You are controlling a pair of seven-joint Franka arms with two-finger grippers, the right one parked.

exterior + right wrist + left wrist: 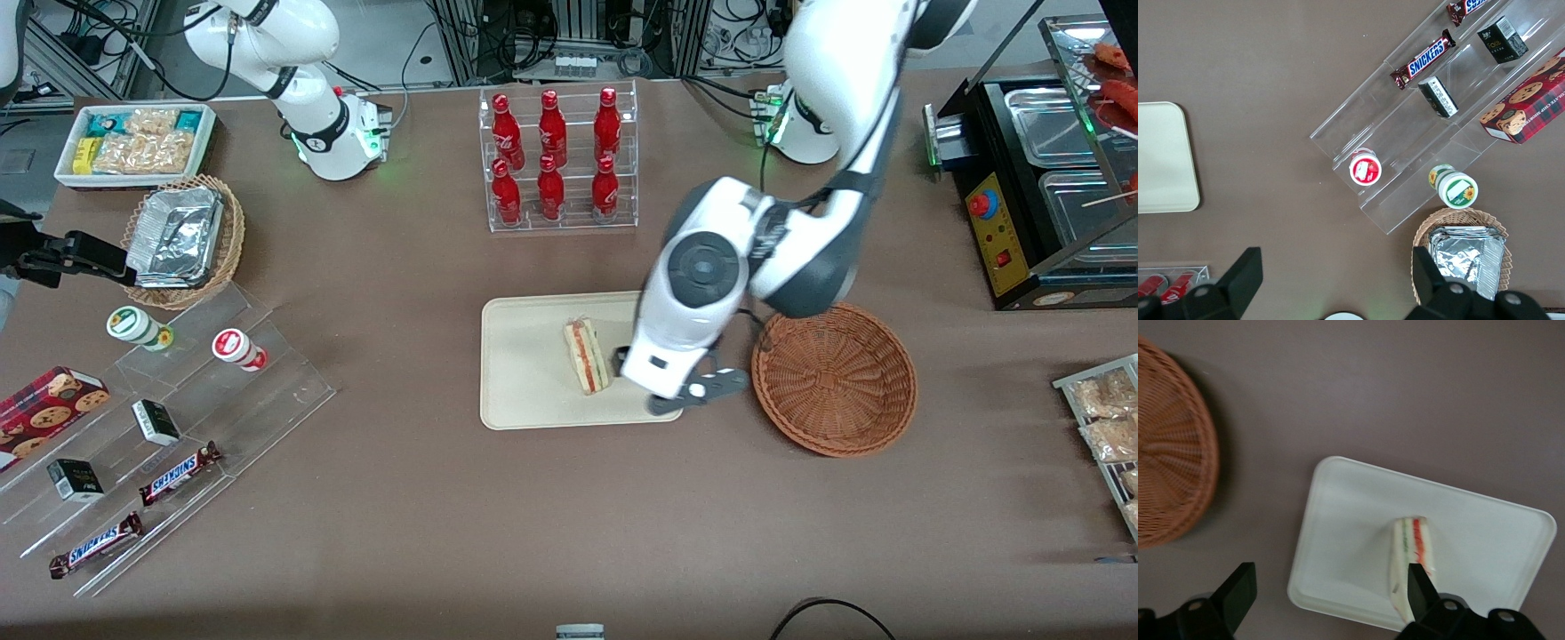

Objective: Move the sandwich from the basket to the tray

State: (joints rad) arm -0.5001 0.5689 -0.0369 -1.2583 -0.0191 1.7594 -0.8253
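The sandwich (587, 357) lies on the cream tray (524, 391), a pale wedge with red, yellow and green filling along its edge. It also shows in the left wrist view (1410, 550) on the tray (1351, 540). My left gripper (653, 360) hovers above the tray's edge nearest the reddish-brown basket (834, 380), mostly hidden under its own wrist. In the left wrist view the gripper (1329, 593) is open and holds nothing. One fingertip (1419, 583) shows over the sandwich's end. The basket (1171, 453) is empty.
A clear rack of red bottles (558, 160) stands farther from the front camera than the tray. A tan basket of foil trays (182, 238), a white snack bin (133, 142) and clear snack shelves (160, 427) lie toward the parked arm's end. A black food warmer (1040, 196) stands toward the working arm's end.
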